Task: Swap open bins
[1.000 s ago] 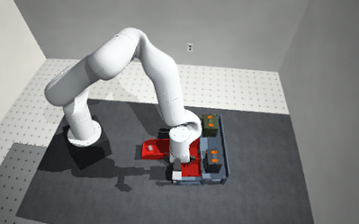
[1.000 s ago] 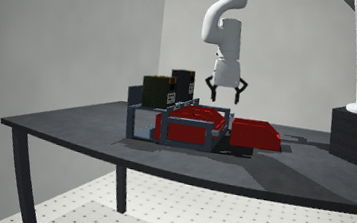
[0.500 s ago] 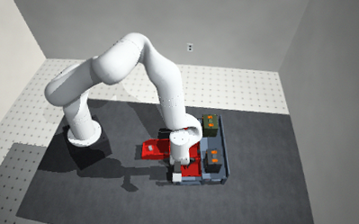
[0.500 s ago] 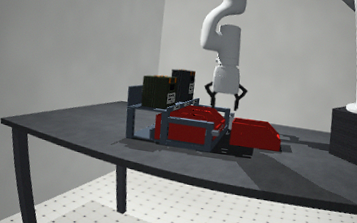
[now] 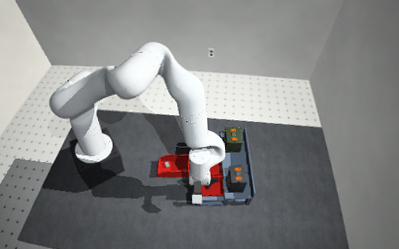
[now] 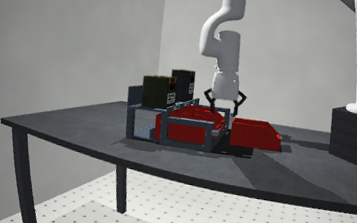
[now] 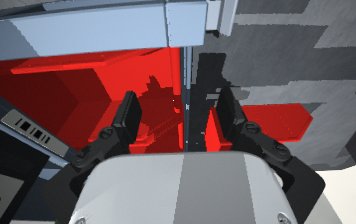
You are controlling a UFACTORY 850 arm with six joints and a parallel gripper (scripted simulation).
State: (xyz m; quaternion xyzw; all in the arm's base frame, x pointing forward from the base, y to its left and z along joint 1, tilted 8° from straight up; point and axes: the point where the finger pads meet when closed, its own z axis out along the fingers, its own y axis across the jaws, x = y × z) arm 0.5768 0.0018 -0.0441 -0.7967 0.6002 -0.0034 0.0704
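The empty red bin (image 6: 188, 125) sits in the shelf (image 6: 133, 112); no step is complete. The gripper (image 7: 177, 117) is spread wide, holding nothing, straddling the bin's wall. The second red bin (image 6: 255, 133) waits on the table at 3 o'clock from it.

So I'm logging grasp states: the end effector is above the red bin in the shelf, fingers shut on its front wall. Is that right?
Not quite. The end effector is above the red bin in the shelf, but its fingers stand wide open and grip nothing. The wrist view shows them apart, one on each side of the bin's front wall and the shelf's front lip.
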